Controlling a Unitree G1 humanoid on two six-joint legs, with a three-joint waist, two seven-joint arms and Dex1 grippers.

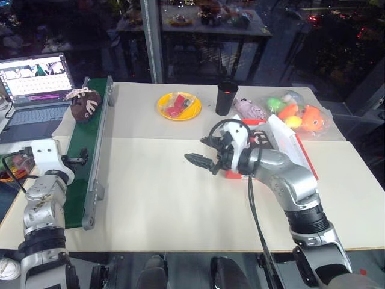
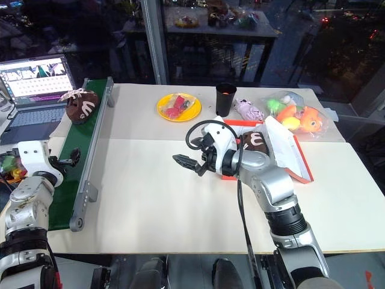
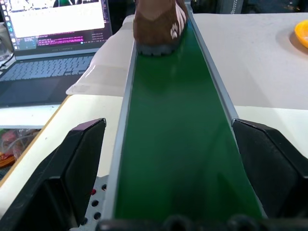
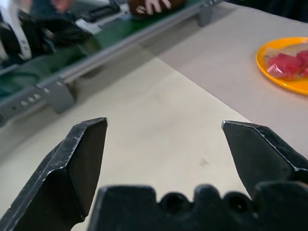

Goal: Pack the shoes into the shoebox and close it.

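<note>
Shoes (image 1: 85, 104) dark brown with pale markings, shoebox (image 1: 304, 158) orange-red, lid open

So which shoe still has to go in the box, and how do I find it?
Look along the green conveyor belt on the table's left side, beside the laptop. At its far end sits the dark brown shoe with pale markings. The other one already lies inside the orange-red shoebox.

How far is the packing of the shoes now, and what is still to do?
Done: one shoe already lies in the open shoebox. In hand: nothing; the left gripper, open, points along the green conveyor toward the second shoe at its far end, and the right gripper is open over the table. Left: bring that shoe to the box and close the lid.
</note>
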